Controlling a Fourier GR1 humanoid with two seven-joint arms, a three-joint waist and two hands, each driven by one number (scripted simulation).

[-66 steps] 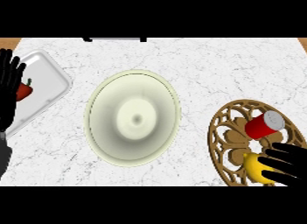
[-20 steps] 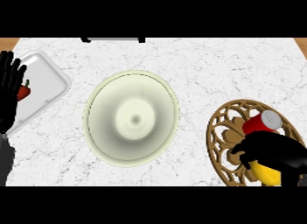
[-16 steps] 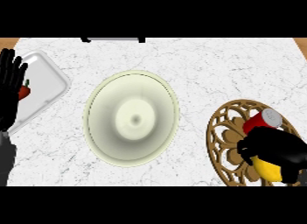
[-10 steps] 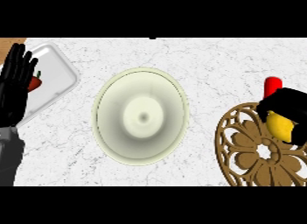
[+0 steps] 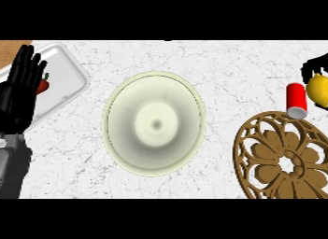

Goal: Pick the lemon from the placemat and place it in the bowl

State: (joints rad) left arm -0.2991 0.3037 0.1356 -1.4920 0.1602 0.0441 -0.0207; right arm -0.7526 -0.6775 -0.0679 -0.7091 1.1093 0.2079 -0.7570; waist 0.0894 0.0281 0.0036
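The yellow lemon point(image 5: 322, 89) is lifted off the placemat, at the right edge of the head view. My right hand point(image 5: 321, 65) is shut on it, fingers curled over its top and side. The wooden, flower-patterned round placemat point(image 5: 285, 157) lies at the lower right with nothing on its middle. The pale cream bowl point(image 5: 154, 123) sits in the centre of the marble counter, well left of the lemon. My left hand point(image 5: 16, 96) rests open at the left edge, fingers up.
A red cylinder with a white end point(image 5: 296, 101) lies at the placemat's upper rim, just left of the lemon. A white tray point(image 5: 64, 74) at the upper left holds a red item point(image 5: 43, 85) partly hidden behind my left hand.
My right hand closed on the lemon and raised it off the placemat, up and to the right. The red cylinder has tipped onto the mat's rim. The view shifted; the left hand stayed still.
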